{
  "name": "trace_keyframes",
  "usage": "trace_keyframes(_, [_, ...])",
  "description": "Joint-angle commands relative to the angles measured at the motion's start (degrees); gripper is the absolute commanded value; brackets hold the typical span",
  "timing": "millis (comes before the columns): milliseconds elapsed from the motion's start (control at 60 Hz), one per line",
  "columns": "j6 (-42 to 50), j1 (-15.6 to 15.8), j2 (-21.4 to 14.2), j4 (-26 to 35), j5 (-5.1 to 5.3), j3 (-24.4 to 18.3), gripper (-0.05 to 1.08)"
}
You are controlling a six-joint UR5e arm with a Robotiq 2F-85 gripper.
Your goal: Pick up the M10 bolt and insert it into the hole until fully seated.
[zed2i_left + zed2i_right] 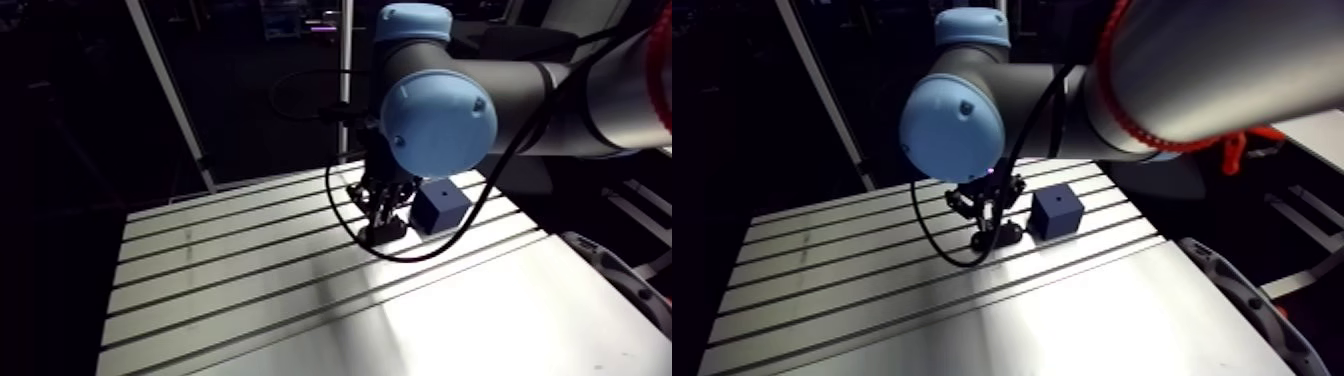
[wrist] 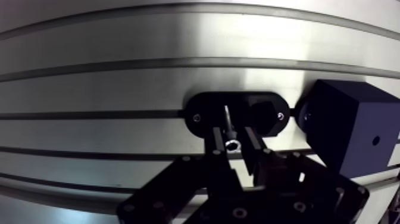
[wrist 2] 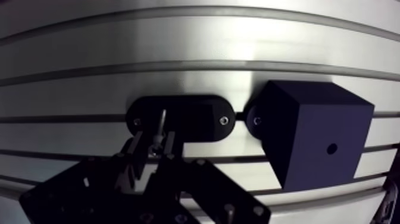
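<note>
Black and thin, the tool point(image 2: 231, 146) has its two fingers point(image 2: 215, 142) pulled in close, not yet gripping the M10 bolt point(image 2: 228, 122) near its top end. The bolt is shiny and silver. It stands in a black holder point(image 2: 265, 110) shaped like a long oval with round ends. The holder lies flat on the desk point(image 2: 119, 83), and a small screw shows at each of its ends.

Just beside the holder sits a dark blue block point(image 2: 351, 134). One corner of the block touches the end of the holder, or nearly does. The side of the block that faces the wrist view has a small round hole point(image 2: 375, 141) in it.

The desk is silver metal with long dark slots running across it. In the arm view the tool reaches straight down to the holder, with the blue block right next to it.
</note>
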Motion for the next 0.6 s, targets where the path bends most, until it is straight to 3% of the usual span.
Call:
trace_keyframes(17, [0.0, 0.0, 0.0, 0.0, 0.07, 0.1, 0.69])
trace_keyframes(600, [0.0, 0.0, -0.1, 0.2, -0.09, -0.1, 0.76])
